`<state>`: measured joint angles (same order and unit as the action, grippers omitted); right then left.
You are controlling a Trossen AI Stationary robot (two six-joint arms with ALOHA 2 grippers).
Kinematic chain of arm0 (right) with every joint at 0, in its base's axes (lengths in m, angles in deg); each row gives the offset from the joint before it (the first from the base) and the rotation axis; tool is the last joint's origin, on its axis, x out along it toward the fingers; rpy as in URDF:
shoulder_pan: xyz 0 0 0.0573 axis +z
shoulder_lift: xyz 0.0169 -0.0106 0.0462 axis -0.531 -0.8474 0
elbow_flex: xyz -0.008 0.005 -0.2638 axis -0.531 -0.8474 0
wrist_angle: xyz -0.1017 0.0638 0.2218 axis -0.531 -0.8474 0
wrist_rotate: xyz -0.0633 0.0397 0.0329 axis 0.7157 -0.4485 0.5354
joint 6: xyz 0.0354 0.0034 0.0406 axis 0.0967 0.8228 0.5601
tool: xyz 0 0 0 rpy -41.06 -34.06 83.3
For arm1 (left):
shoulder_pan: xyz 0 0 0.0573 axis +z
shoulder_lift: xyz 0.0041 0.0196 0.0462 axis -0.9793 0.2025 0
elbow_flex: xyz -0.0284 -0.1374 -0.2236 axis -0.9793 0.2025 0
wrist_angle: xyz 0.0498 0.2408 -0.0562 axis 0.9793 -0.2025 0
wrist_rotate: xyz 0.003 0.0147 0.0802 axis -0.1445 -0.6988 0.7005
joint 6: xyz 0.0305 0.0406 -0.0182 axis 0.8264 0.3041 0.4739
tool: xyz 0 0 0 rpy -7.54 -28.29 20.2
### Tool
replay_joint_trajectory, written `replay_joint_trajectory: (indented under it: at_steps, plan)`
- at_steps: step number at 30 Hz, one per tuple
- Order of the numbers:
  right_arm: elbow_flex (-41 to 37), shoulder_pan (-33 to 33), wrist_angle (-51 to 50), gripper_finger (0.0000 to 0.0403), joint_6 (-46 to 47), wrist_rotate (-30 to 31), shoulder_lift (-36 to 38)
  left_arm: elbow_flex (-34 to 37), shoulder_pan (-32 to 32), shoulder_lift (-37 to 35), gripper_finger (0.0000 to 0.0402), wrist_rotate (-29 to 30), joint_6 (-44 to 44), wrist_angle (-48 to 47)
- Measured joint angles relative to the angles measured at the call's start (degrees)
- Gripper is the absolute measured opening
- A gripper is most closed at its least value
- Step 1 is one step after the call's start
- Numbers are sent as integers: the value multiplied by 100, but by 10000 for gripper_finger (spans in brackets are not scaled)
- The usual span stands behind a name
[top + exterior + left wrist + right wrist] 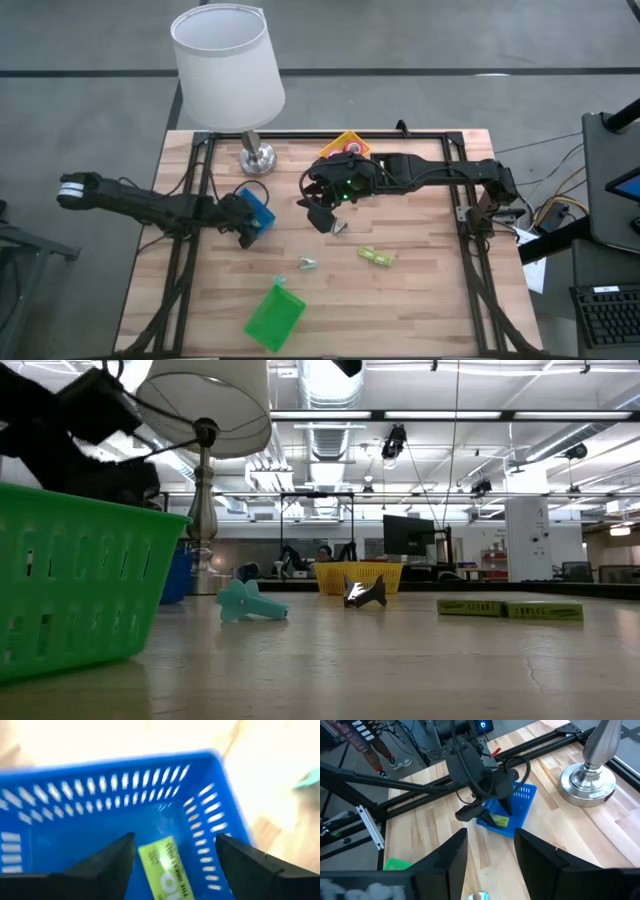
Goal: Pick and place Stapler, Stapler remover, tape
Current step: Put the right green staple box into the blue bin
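While left end effector (172,857) gapes | lime-green piece (165,870) below, in blue basket (100,785)

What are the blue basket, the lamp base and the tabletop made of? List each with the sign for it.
Blue basket: looks like molded plastic, glossy, with rows of slotted walls.
Lamp base: apparently brushed or polished metal, silvery with bright reflections.
Tabletop: looks like wood, pale planks with visible grain and seams, matte finish.
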<state>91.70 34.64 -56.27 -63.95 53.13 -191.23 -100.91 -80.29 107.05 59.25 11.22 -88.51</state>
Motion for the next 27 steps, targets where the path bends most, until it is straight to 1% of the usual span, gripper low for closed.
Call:
replay_joint_trajectory:
  at_steps: [4,7,11,13,15,17,20,24,27]
  plan:
    - [0,-10,0,159,-82,1,0,-421,6,-135,286,89,218,-178]
    - [0,-23,-1,155,-138,2,0,-774,6,-174,287,230,371,-505]
    - [0,-22,-70,148,-185,-2,0,-1171,6,-185,287,253,390,-783]
    - [0,-20,-295,146,-51,-16,0,-1311,6,-185,287,250,353,-810]
    - [-78,-38,-603,147,279,-42,3,-1445,6,-183,287,203,317,-829]
    - [-333,-90,-1030,151,538,-227,21,-1586,6,-184,287,168,214,-819]
    - [-883,-120,-1641,159,672,-673,13,-1806,6,-183,287,48,152,-820]
    - [-1749,94,-1662,167,456,-1349,35,-2049,4,-185,287,-115,164,-816]
    - [-2338,339,-1827,176,159,-1467,35,-2181,2,-183,287,-121,213,-812]
